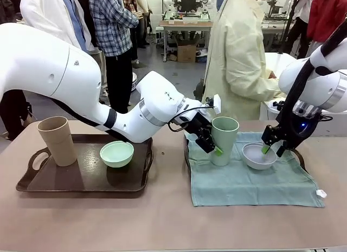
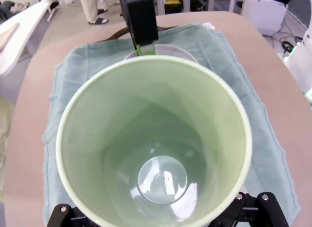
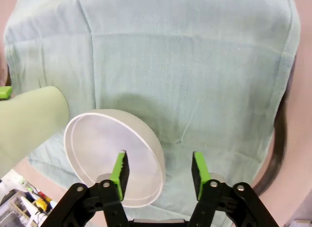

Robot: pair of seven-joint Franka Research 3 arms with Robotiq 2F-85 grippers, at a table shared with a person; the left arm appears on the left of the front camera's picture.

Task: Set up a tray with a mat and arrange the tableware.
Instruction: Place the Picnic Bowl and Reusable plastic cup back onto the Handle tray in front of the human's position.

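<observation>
Placing on the teal cloth mat [image 1: 244, 181]: left pincer [image 1: 216, 148] straddles the tall pale green tumbler [image 1: 226, 131], grip unclear; right pincer [image 3: 158, 169] gapes empty astride the whitish round bowl [image 3: 105, 146]'s rim; next, probably, lift clear.

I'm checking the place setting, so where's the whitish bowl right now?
In the front view, the whitish bowl sits on the teal mat on the right side, just right of the pale green tumbler, with the right arm's fingers astride its rim.

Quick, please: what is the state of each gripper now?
Left gripper: around pale green tumbler, grip cannot be told.
Right gripper: open, at whitish bowl.
</observation>
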